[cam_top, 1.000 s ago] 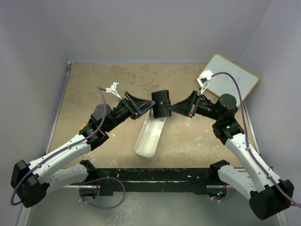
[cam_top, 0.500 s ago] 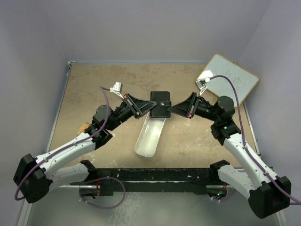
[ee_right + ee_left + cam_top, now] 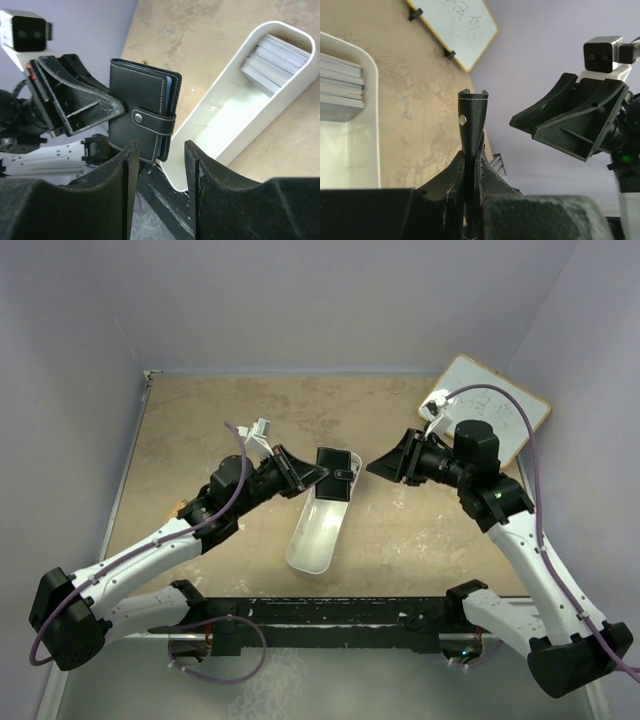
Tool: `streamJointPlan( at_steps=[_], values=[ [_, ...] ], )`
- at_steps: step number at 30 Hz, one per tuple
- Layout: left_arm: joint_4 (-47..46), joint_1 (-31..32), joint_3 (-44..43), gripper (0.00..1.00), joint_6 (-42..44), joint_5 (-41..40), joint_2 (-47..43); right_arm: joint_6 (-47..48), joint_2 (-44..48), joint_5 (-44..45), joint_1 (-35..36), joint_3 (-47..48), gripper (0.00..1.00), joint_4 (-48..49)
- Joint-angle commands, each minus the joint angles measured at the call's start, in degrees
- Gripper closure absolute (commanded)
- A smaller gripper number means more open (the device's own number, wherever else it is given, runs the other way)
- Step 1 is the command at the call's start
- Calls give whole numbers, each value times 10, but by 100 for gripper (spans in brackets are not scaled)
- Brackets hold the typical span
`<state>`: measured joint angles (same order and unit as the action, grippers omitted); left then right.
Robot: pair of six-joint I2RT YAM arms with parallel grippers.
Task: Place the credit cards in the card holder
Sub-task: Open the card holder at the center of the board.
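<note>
My left arm [image 3: 150,550] stretches up from the near-left corner of the sandy table [image 3: 200,440]. My right arm [image 3: 530,550] bends in from the right, and the two claws face each other above the middle. The long white tray [image 3: 318,535] lies below them. My left claw [image 3: 312,476] is clamped on the black card holder [image 3: 335,475], holding it closed above the tray's far end. My right claw [image 3: 372,468] sits just apart from it, jaws parted with nothing between them. Only the wrist cameras show the credit cards [image 3: 275,60], stacked in the tray's far end; in the overhead view the holder covers that end. The right wrist view also shows the snap tab [image 3: 150,120] fastened.
</note>
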<state>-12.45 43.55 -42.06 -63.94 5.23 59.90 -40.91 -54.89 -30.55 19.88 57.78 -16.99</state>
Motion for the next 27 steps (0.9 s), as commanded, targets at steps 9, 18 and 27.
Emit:
streamJointPlan(
  at_steps=[9,18,27],
  values=[
    [57,1,-33,100,52,-45,4,44,-78,89,92,84,52,-75],
    [24,1,-17,100,20,-16,16,15,-111,99,133,70,49,-35],
    [-10,1,-13,100,-5,14,26,24,-170,129,164,85,47,-50]
  ],
)
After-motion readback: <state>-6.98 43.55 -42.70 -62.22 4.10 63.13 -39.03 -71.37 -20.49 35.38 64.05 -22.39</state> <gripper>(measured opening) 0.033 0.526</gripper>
